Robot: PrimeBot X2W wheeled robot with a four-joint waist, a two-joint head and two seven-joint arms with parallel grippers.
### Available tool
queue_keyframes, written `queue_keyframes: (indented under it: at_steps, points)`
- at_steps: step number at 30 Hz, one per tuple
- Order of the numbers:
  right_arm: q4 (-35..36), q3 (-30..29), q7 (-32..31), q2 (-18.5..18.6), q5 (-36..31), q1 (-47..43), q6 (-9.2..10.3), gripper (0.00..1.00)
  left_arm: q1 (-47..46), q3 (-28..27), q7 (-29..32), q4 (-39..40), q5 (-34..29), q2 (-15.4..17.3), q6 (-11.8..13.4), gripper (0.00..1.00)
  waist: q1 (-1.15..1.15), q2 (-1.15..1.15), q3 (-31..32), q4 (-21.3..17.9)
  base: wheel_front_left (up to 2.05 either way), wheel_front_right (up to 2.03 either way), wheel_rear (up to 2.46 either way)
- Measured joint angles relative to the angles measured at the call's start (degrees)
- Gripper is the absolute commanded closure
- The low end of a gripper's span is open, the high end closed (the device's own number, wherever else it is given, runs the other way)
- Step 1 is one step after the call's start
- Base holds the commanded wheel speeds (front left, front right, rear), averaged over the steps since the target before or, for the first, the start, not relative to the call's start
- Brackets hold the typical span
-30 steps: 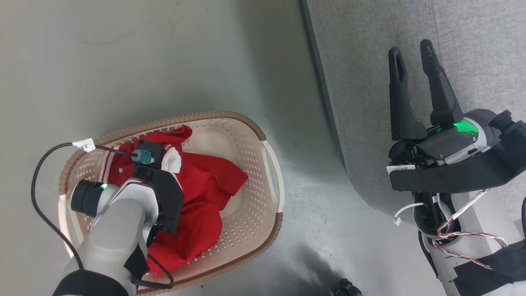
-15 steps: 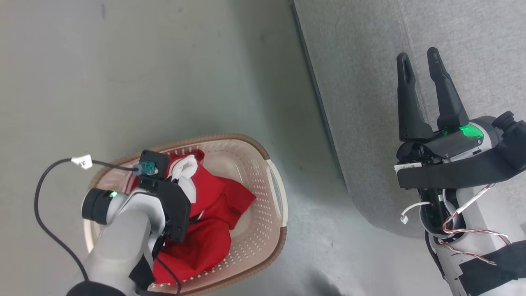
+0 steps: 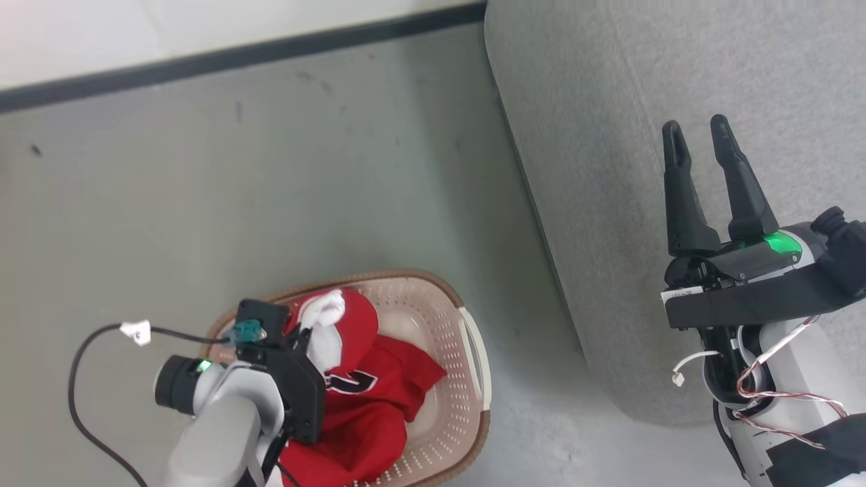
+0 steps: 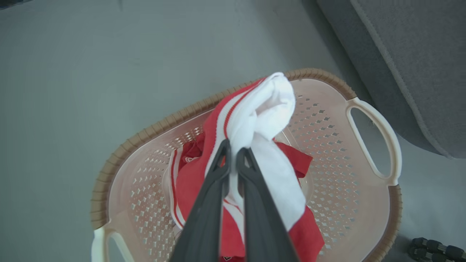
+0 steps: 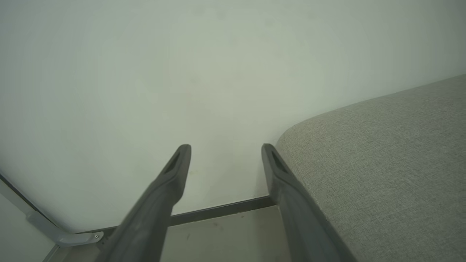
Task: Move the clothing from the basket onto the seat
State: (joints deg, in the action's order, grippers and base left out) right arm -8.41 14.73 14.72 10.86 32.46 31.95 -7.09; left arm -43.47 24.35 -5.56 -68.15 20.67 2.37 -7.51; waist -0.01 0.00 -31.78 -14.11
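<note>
- Clothing point(image 4: 269, 105): red jersey with white trim, a bunched white fold pinched between the pressed-together fingers of the left tool point(image 4: 233, 147), held up above the middle of the basket point(image 4: 145, 133).
- Lower part of the jersey draped down inside the basket, resting on the perforated bottom; not yet clear of the rim.
- Against a second ago: fold raised higher over the basket, cloth pulled upward into a peak, a dark printed number now uncovered on the red front.
- Shift of the whole head view put down to the camera tilting, not to the basket sliding on the floor point(image 3: 304, 169).
- Right tool point(image 3: 697, 132): fingers spread, holding nothing, hanging over the seat point(image 3: 595, 169), well apart from the basket.
- Seat just beside the basket's white handle end, bare where visible.
- Judged stage: grasp made, lift under way, carry toward the seat not begun.
- Likely needs: more height before moving sideways, so the hanging hem clears the basket rim.
- Risk: grip on one fold only, possible slip or drag of the basket.
</note>
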Motion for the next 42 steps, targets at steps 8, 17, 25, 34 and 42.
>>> queue_keyframes:
  at_steps: [8, 17, 25, 34, 42]
  points:
    - [-1.15, -0.31, 0.00, 0.73, 0.80, -1.93, 0.00, 0.00, 3.24, 2.81, -2.86, 3.52, 1.76, -0.13, 0.00, 1.00, 0.00, 0.00, 4.92, 1.30, 0.00, 0.00, 0.00]
    - [-1.87, -0.47, 0.00, 1.77, 1.38, -4.87, 0.00, 0.00, 7.57, 6.54, -5.93, 9.55, 5.81, -0.14, 0.00, 1.00, -0.01, 0.00, 11.12, 3.17, 0.00, 0.00, 0.00]
    - [-2.33, -0.10, 0.00, 2.31, 1.98, -7.25, 0.00, 0.00, 10.28, 8.76, -7.24, 15.80, 9.06, -0.11, 0.00, 1.00, -0.01, 0.00, 16.27, 5.08, 0.00, 0.00, 0.00]
    - [-2.42, 1.05, 0.00, 2.61, 3.02, -10.63, 0.00, 0.00, 13.76, 10.39, -8.18, 26.15, 14.63, 1.81, 0.00, 1.00, 0.00, 0.00, 21.57, 6.93, 0.00, 0.00, 0.00]
    - [-1.35, 2.60, 0.00, 3.03, 3.52, -12.85, 0.00, 0.00, 14.47, 11.18, -8.40, 36.22, 17.95, 4.99, 0.00, 1.00, 0.00, 0.00, 25.00, 7.99, 0.00, 0.00, 0.00]
